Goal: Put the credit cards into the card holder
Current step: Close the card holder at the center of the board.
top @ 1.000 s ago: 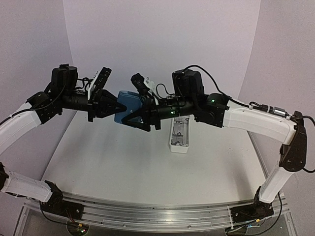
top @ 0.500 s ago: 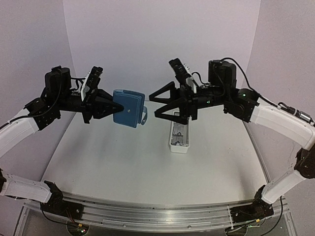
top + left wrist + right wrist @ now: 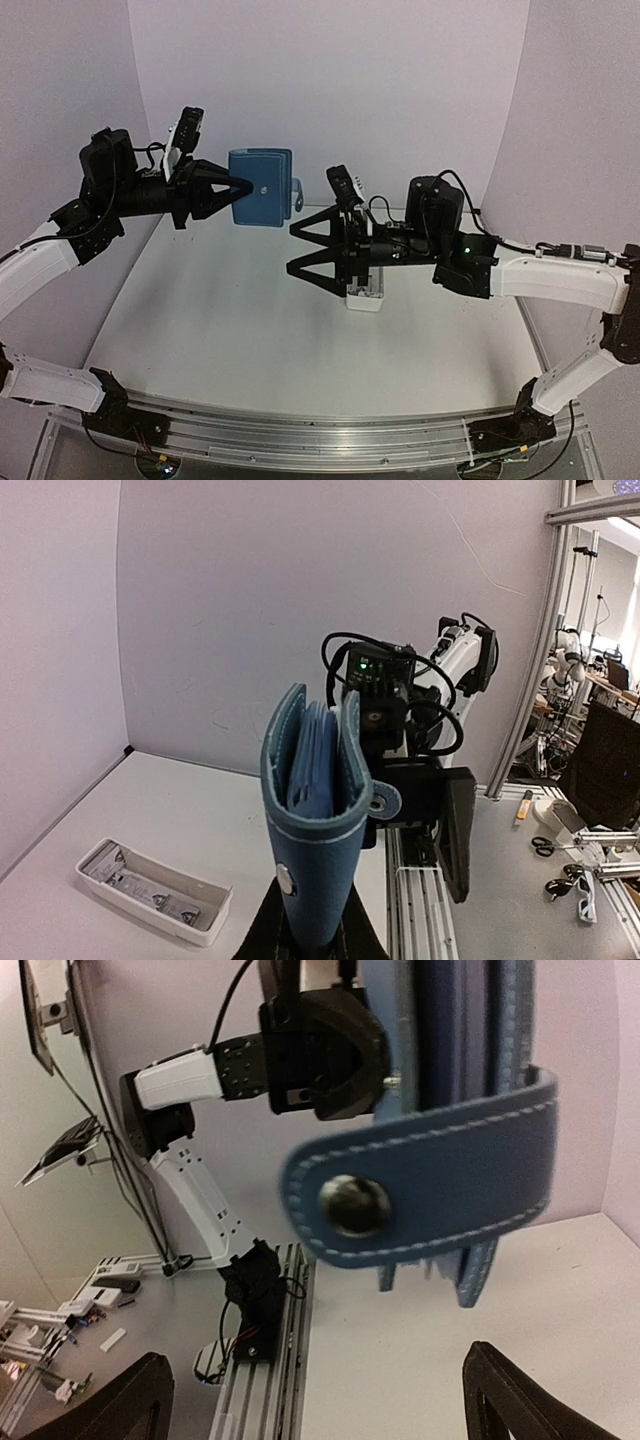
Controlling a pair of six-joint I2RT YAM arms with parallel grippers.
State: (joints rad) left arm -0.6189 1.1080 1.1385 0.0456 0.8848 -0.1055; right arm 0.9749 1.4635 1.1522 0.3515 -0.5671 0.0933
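My left gripper (image 3: 243, 187) is shut on the spine edge of the blue card holder (image 3: 260, 188) and holds it upright, high above the table. In the left wrist view the card holder (image 3: 318, 820) stands slightly open, its blue inner leaves and snap tab showing. My right gripper (image 3: 293, 249) is open and empty, below and right of the holder. In the right wrist view the holder's snap tab (image 3: 420, 1195) hangs close above the open right gripper (image 3: 320, 1410). No credit cards show plainly in any view.
A long narrow white tray (image 3: 365, 292) lies on the white table (image 3: 220, 320) behind my right gripper. It also shows in the left wrist view (image 3: 152, 890), with small grey items inside. Pale walls close the back and sides.
My right gripper has let go of the holder, drawn back, then moved a little to the left, still open. My left gripper has lifted the holder higher and turned it more upright.
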